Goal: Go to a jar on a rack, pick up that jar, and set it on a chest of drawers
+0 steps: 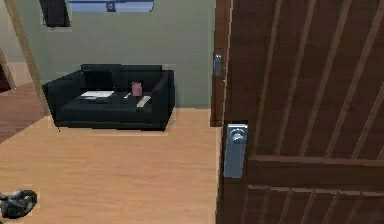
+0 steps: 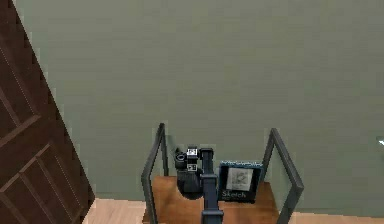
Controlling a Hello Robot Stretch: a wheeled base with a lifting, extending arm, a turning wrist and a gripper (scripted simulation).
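Pick step: gripper [image 2: 184,158] at dark blob [image 2: 188,183], likely the jar, near rack [image 2: 283,165] shelf's left edge; can't tell if it holds anything. Next: lift straight up before retracting.

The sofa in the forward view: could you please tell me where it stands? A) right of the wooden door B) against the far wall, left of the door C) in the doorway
B: the dark sofa backs onto the far wall, left of the wooden door.
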